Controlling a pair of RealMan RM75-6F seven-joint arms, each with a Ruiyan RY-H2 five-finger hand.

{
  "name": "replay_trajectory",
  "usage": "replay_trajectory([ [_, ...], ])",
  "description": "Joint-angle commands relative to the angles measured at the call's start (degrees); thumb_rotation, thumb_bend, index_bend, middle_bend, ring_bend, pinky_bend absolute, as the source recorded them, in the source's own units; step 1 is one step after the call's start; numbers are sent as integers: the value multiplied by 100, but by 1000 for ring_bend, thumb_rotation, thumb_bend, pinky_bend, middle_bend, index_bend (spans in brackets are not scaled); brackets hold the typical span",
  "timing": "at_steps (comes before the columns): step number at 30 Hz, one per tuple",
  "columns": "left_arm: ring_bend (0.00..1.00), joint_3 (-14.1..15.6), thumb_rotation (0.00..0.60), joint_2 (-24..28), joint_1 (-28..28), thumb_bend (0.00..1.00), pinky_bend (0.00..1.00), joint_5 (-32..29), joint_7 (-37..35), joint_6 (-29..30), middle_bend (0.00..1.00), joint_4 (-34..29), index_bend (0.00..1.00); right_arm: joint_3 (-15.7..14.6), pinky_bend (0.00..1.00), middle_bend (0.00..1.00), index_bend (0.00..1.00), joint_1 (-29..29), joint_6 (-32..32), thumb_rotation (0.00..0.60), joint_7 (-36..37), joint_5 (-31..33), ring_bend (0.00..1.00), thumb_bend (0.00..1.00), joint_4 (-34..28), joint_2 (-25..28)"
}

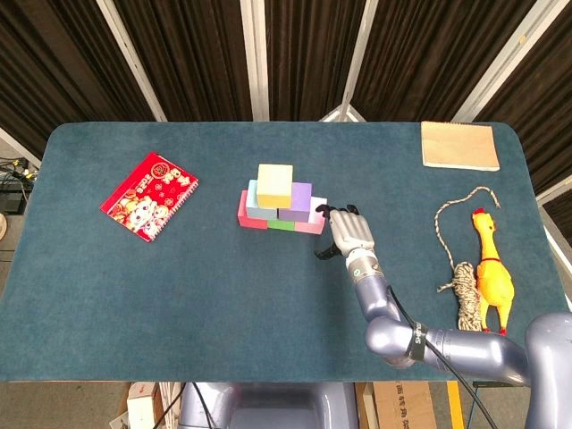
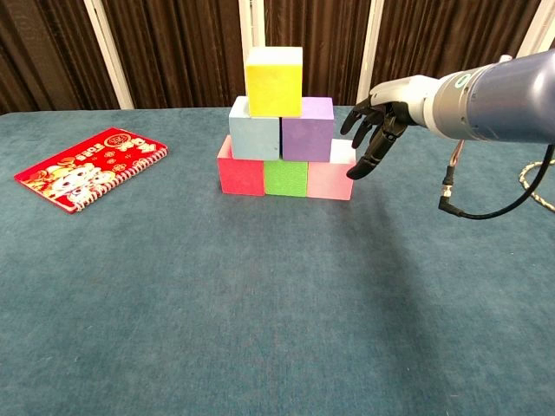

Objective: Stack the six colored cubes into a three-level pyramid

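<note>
Right hand point(image 2: 375, 128), empty with fingers spread and pointing down, is held just beside the pink cube point(image 2: 330, 177), at its fingertips on the pyramid point(image 1: 279, 198) side. No left hand is seen.

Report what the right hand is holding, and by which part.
Nothing. The right hand is open, fingers spread beside the pink cube at the pyramid's bottom right, gripping none of it. The left hand is out of view.

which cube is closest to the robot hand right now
The pink cube, at the right end of the bottom row. The right robot hand hangs open right beside it; the other five cubes all sit farther left or higher.
</note>
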Motion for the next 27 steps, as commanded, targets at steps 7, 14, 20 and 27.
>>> replay_trajectory([
  [7,5,-4,600,-1,1,316,0,1,-12,1,66,6,159,8,0,241,215,64,7,600,-4,59,184,246,47,-46],
  [14,5,-14,600,-4,0,316,0,-14,-24,-7,66,10,159,30,0,240,215,115,26,600,-10,67,184,247,35,-62],
  [20,5,-19,600,-2,3,316,0,-20,-35,-8,66,8,158,43,0,240,215,168,66,600,-46,98,184,246,19,-77],
  [27,5,-40,600,7,14,316,0,-47,-60,-3,66,1,158,43,0,240,216,210,49,600,-60,165,184,247,101,-132],
])
